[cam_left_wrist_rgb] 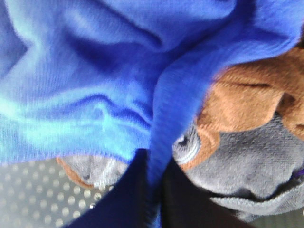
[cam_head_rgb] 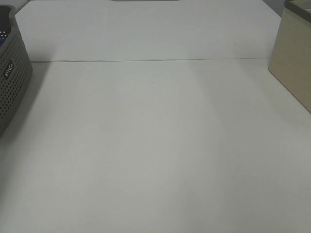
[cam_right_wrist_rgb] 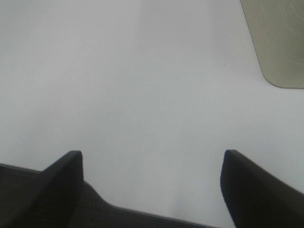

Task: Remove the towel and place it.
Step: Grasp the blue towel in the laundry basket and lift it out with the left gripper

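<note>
**Left wrist view: pincer clamped on a fold of the towel inside the basket**

Left wrist camera sat very close to the cloth, so I saw the left gripper point(cam_left_wrist_rgb: 154, 180) only as two dark fingers point(cam_left_wrist_rgb: 135, 194). They were closed together, with a ridge of the towel point(cam_left_wrist_rgb: 95, 71) pinched between them. The rest of the towel spread out beyond the fingertips in deep blue folds. It lay inside the basket point(cam_left_wrist_rgb: 38, 190), whose dotted grey surface showed beside the fingers. A brown cloth point(cam_left_wrist_rgb: 251, 95) and a grey cloth point(cam_left_wrist_rgb: 247, 161) lay in the basket too, touching the towel and partly under its edge.

From that closeness I judged the left arm was reaching down into the basket, though I could not see the arm itself.

On the right wrist camera, the right gripper point(cam_right_wrist_rgb: 153, 154) hovered over the bare table point(cam_right_wrist_rgb: 142, 71) with its fingers spread wide and nothing between them. A corner of the beige box point(cam_right_wrist_rgb: 280, 42) showed ahead of it.

On the exterior high camera I saw neither arm. It gave me the table point(cam_head_rgb: 155, 145), the basket's wall point(cam_head_rgb: 14, 73) at one edge, and the box point(cam_head_rgb: 291, 63) at the opposite edge, well apart from the basket. A dark blue sliver point(cam_head_rgb: 5, 23) showed inside the basket's rim. I could not tell whether it was the towel.
</note>
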Controlling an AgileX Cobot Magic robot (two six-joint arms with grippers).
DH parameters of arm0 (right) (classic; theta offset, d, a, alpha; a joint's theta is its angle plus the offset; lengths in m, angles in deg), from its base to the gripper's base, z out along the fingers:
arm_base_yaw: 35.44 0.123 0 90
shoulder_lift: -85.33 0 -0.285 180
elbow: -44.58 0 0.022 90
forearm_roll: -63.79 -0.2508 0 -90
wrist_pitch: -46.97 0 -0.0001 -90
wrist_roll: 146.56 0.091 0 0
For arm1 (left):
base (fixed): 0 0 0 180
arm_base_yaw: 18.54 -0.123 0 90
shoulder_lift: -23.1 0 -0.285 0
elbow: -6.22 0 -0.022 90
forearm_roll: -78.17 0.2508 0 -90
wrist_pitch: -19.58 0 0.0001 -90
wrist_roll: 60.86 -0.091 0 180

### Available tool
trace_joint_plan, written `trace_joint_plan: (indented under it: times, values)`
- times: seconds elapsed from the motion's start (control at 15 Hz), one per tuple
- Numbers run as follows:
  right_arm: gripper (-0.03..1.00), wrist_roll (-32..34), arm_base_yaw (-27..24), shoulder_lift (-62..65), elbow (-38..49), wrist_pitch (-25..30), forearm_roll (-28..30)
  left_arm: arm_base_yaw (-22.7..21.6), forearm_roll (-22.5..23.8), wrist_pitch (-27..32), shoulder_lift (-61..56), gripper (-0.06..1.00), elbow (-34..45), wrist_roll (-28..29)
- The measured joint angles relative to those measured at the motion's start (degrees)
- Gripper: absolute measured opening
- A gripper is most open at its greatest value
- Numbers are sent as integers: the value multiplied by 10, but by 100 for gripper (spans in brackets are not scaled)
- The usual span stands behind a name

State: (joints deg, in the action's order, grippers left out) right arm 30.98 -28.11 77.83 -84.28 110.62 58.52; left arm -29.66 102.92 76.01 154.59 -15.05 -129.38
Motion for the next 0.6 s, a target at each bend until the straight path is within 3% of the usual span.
trace_joint_plan:
  times: [0.6]
  values:
    - [78,0,0,0,0,0,0,20,5,7,-50,0,0,73]
